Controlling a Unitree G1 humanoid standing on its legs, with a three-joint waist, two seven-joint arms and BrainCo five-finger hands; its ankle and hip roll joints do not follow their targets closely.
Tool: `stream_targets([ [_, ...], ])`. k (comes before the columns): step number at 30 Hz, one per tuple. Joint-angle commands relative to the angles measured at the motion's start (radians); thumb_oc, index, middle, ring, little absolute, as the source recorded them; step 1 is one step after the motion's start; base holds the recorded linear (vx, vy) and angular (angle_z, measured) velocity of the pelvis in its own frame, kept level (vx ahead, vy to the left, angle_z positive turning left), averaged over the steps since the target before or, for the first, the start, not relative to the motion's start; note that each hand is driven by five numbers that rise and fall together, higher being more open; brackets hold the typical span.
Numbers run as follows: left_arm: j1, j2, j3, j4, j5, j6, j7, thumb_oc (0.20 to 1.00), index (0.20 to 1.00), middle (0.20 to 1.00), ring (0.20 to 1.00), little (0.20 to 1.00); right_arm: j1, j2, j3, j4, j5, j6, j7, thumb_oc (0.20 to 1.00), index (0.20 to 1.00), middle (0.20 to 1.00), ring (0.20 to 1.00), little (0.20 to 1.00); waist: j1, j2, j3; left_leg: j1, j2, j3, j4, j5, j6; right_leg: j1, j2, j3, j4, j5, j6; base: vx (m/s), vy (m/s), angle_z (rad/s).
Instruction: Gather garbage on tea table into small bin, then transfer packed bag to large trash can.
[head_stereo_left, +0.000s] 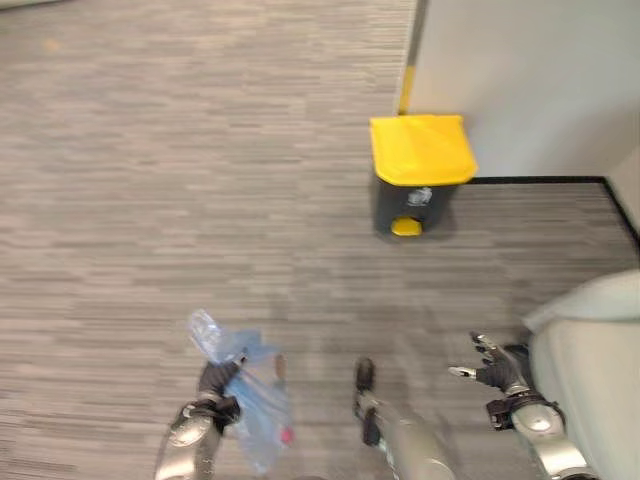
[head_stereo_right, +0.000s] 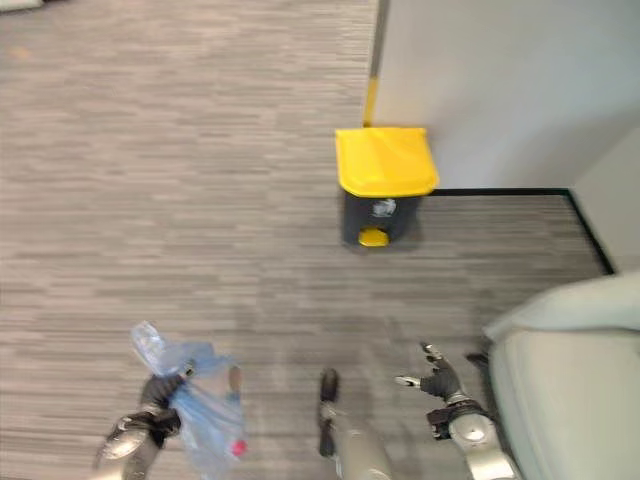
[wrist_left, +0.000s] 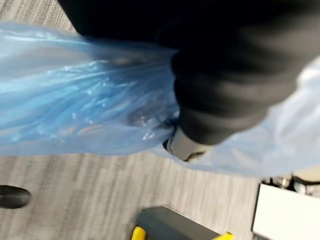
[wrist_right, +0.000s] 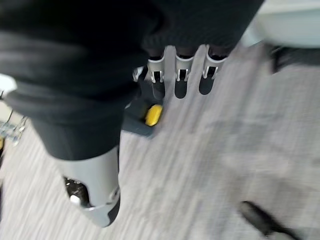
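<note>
A translucent blue garbage bag (head_stereo_left: 257, 400) hangs from my left hand (head_stereo_left: 215, 384) low on the left, above the grey carpet. The fingers are curled round its gathered neck, and a tuft of plastic sticks up above the fist. Something small and red shows through near the bag's bottom. Up close, the bag (wrist_left: 75, 100) bulges beside my left hand's dark cover (wrist_left: 225, 95). The large trash can (head_stereo_left: 420, 150), dark grey with a yellow lid and a yellow pedal, stands ahead by the wall corner, lid down. My right hand (head_stereo_left: 495, 370) hovers low on the right, its fingers (wrist_right: 181, 80) straight and empty.
A white wall (head_stereo_left: 520, 70) with a black baseboard runs behind and to the right of the can. A pale sofa corner (head_stereo_left: 590, 340) sits close beside my right hand. Open carpet (head_stereo_left: 200, 180) lies between me and the can.
</note>
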Motion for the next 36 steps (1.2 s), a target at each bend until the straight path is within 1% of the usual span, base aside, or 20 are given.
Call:
stream_targets([
  [1, 0.026, 0.077, 0.015, -0.056, 0.014, -0.043, -0.016, 0.200, 0.200, 0.200, 0.200, 0.200, 0.017, -0.017, -0.031, -0.048, 0.019, -0.046, -0.004, 1.000, 1.000, 1.000, 1.000, 1.000, -0.030, -0.031, -0.064, -0.018, 0.207, -0.076, -0.196, 0.318, -0.046, 0.010, -0.128, 0.042, 0.008, -0.076, 0.307, 0.32, -0.268, -0.24],
  [3, 0.016, 0.074, 0.005, -0.045, 0.011, -0.043, -0.009, 0.200, 0.200, 0.200, 0.200, 0.200, 0.017, -0.026, -0.039, -0.038, 0.024, -0.044, -0.016, 1.000, 1.000, 1.000, 1.000, 1.000, -0.032, -0.033, -0.066, -0.040, 0.214, -0.064, -0.160, 0.354, -0.036, 0.037, -0.112, 0.046, 0.006, -0.107, 0.290, 0.23, -0.166, -0.37],
  [4, 0.005, 0.072, -0.002, -0.037, 0.009, -0.042, -0.007, 0.200, 0.200, 0.200, 0.200, 0.200, 0.013, -0.032, -0.039, -0.033, 0.028, -0.046, -0.021, 1.000, 1.000, 1.000, 1.000, 1.000, -0.030, -0.037, -0.063, -0.058, 0.204, -0.064, -0.161, 0.320, -0.021, 0.047, -0.108, 0.054, 0.005, -0.121, 0.287, 0.20, -0.132, -0.51],
  [6, -0.006, 0.067, -0.017, -0.035, 0.008, -0.040, -0.006, 0.200, 0.200, 0.200, 0.200, 0.200, 0.004, -0.039, -0.048, -0.030, 0.037, -0.044, -0.027, 1.000, 1.000, 1.000, 1.000, 1.000, -0.020, -0.049, -0.051, -0.128, 0.151, -0.059, -0.190, 0.237, 0.002, 0.082, -0.109, 0.074, -0.011, -0.137, 0.288, 0.22, -0.106, -0.52],
  [7, -0.014, 0.067, -0.031, -0.035, 0.012, -0.039, -0.008, 0.200, 0.200, 0.200, 0.200, 0.200, -0.005, -0.044, -0.055, -0.027, 0.048, -0.048, -0.036, 1.000, 1.000, 1.000, 1.000, 1.000, -0.011, -0.058, -0.038, -0.209, 0.098, -0.052, -0.231, 0.198, 0.009, 0.103, -0.111, 0.096, -0.031, -0.139, 0.290, 0.13, -0.032, -0.17],
  [8, -0.014, 0.067, -0.031, -0.034, 0.012, -0.039, -0.008, 0.200, 0.200, 0.200, 0.200, 0.200, -0.005, -0.044, -0.055, -0.026, 0.048, -0.048, -0.036, 1.000, 1.000, 1.000, 1.000, 1.000, -0.010, -0.058, -0.038, -0.210, 0.098, -0.051, -0.229, 0.196, 0.010, 0.103, -0.111, 0.098, -0.030, -0.140, 0.290, 0.08, 0.002, -0.05],
  [9, -0.016, 0.069, -0.035, -0.036, 0.013, -0.040, -0.009, 0.200, 0.200, 0.200, 0.200, 0.200, -0.009, -0.045, -0.055, -0.023, 0.052, -0.049, -0.041, 1.000, 1.000, 1.000, 1.000, 1.000, 0.000, -0.059, -0.029, -0.255, 0.069, -0.053, -0.247, 0.212, 0.007, 0.115, -0.104, 0.111, -0.040, -0.139, 0.292, 0.09, 0.031, -0.76],
  [10, -0.014, 0.070, -0.039, -0.038, 0.010, -0.042, -0.008, 0.200, 0.200, 0.200, 0.200, 0.200, -0.016, -0.043, -0.054, -0.011, 0.060, -0.048, -0.047, 1.000, 1.000, 1.000, 1.000, 1.000, 0.023, -0.053, -0.013, -0.301, 0.032, -0.060, -0.290, 0.252, 0.002, 0.151, -0.083, 0.136, -0.056, -0.138, 0.294, 0.13, 0.059, -1.10],
  [11, -0.009, 0.068, -0.039, -0.045, 0.008, -0.044, -0.005, 0.200, 0.200, 0.200, 0.200, 0.200, -0.021, -0.041, -0.053, 0.001, 0.058, -0.044, -0.050, 1.000, 1.000, 1.000, 1.000, 1.000, 0.030, -0.054, -0.007, -0.318, 0.027, -0.067, -0.283, 0.267, -0.007, 0.164, -0.078, 0.149, -0.058, -0.140, 0.295, 0.16, 0.069, -1.33],
  [13, 0.006, 0.064, -0.029, -0.055, 0.009, -0.045, -0.006, 0.200, 0.200, 0.200, 0.200, 0.200, -0.024, -0.035, -0.043, -0.003, 0.051, -0.044, -0.038, 1.000, 1.000, 1.000, 1.000, 1.000, 0.041, -0.050, -0.007, -0.288, 0.019, -0.072, -0.282, 0.251, 0.003, 0.184, -0.067, 0.174, -0.052, -0.151, 0.299, 0.16, 0.109, -0.87],
  [17, 0.026, 0.065, -0.015, -0.056, 0.014, -0.043, -0.012, 0.200, 0.200, 0.200, 0.200, 0.200, -0.024, -0.019, -0.042, -0.003, 0.048, -0.041, -0.027, 1.000, 1.000, 1.000, 1.000, 1.000, 0.044, -0.051, -0.027, -0.258, 0.014, -0.060, -0.302, 0.240, 0.027, 0.187, -0.078, 0.198, -0.032, -0.152, 0.309, 0.14, 0.107, -0.73],
  [19, 0.039, 0.071, -0.005, -0.063, 0.012, -0.039, -0.017, 0.200, 0.200, 0.200, 0.200, 0.200, -0.025, -0.008, -0.037, -0.006, 0.043, -0.035, -0.015, 1.000, 1.000, 1.000, 1.000, 1.000, 0.059, -0.049, -0.035, -0.227, 0.012, -0.039, -0.315, 0.219, 0.055, 0.179, -0.091, 0.211, 0.022, -0.164, 0.323, 0.21, 0.170, -0.49],
  [20, 0.043, 0.075, 0.001, -0.064, 0.014, -0.035, -0.016, 0.200, 0.200, 0.200, 0.200, 0.200, -0.028, -0.003, -0.037, -0.012, 0.034, -0.034, -0.010, 1.000, 1.000, 1.000, 1.000, 1.000, 0.061, -0.043, -0.025, -0.203, 0.011, -0.028, -0.312, 0.197, 0.078, 0.147, -0.100, 0.216, 0.126, -0.172, 0.340, 0.17, 0.136, -0.55],
  [24, 0.036, 0.081, 0.007, -0.061, 0.018, -0.038, -0.009, 0.200, 0.200, 0.200, 0.200, 0.200, -0.030, 0.006, -0.038, -0.014, 0.035, -0.034, -0.007, 1.000, 1.000, 1.000, 1.000, 1.000, 0.056, -0.034, -0.015, -0.180, 0.006, -0.016, -0.306, 0.170, 0.096, 0.085, -0.123, 0.198, 0.208, -0.154, 0.361, 0.09, 0.047, -0.35],
  [25, 0.036, 0.081, 0.007, -0.061, 0.018, -0.038, -0.009, 0.200, 0.200, 0.200, 0.200, 0.200, -0.030, 0.006, -0.038, -0.014, 0.035, -0.034, -0.007, 1.000, 1.000, 1.000, 1.000, 1.000, 0.056, -0.034, -0.015, -0.180, 0.006, -0.016, -0.306, 0.170, 0.096, 0.085, -0.123, 0.198, 0.208, -0.154, 0.361, 0.13, -0.021, -0.03],
  [26, 0.038, 0.078, 0.008, -0.060, 0.016, -0.040, -0.007, 0.200, 0.200, 0.200, 0.200, 0.200, -0.035, 0.006, -0.035, -0.007, 0.035, -0.033, -0.006, 1.000, 1.000, 1.000, 1.000, 1.000, 0.052, -0.030, -0.014, -0.152, 0.008, -0.008, -0.319, 0.157, 0.097, 0.057, -0.144, 0.164, 0.174, -0.132, 0.358, 0.18, -0.061, -0.11],
  [28, 0.036, 0.078, 0.006, -0.063, 0.008, -0.043, -0.008, 0.200, 0.200, 0.200, 0.200, 0.200, -0.038, 0.001, -0.036, -0.005, 0.037, -0.032, -0.007, 1.000, 1.000, 1.000, 1.000, 1.000, 0.041, -0.025, -0.011, -0.119, 0.017, -0.012, -0.337, 0.145, 0.092, 0.010, -0.155, 0.145, 0.116, -0.102, 0.358, 0.24, -0.101, -0.25],
  [30, 0.028, 0.078, 0.009, -0.053, 0.003, -0.047, -0.003, 0.200, 0.200, 0.200, 0.200, 0.200, -0.033, 0.001, -0.034, -0.005, 0.037, -0.029, -0.007, 1.000, 1.000, 1.000, 1.000, 1.000, 0.023, -0.025, -0.006, -0.070, 0.031, -0.027, -0.347, 0.122, 0.072, -0.030, -0.182, 0.114, 0.015, -0.065, 0.367, 0.31, -0.176, -0.21],
  [34, 0.032, 0.082, 0.013, -0.052, 0.014, -0.052, -0.004, 0.200, 0.200, 0.200, 0.200, 0.200, -0.019, -0.004, -0.037, -0.006, 0.032, -0.029, -0.003, 1.000, 1.000, 1.000, 1.000, 1.000, 0.014, -0.038, -0.012, -0.029, 0.048, -0.048, -0.343, 0.095, 0.048, -0.007, -0.202, 0.101, -0.004, -0.049, 0.373, 0.27, -0.226, 0.23],
  [36, 0.044, 0.069, 0.014, -0.053, 0.009, -0.050, -0.005, 0.200, 0.200, 0.200, 0.200, 0.200, -0.010, -0.011, -0.042, -0.010, 0.026, -0.033, -0.004, 1.000, 1.000, 1.000, 1.000, 1.000, 0.011, -0.034, -0.032, -0.009, 0.083, -0.053, -0.334, 0.121, 0.023, 0.013, -0.194, 0.091, 0.017, -0.047, 0.357, 0.29, -0.238, 0.55],
])
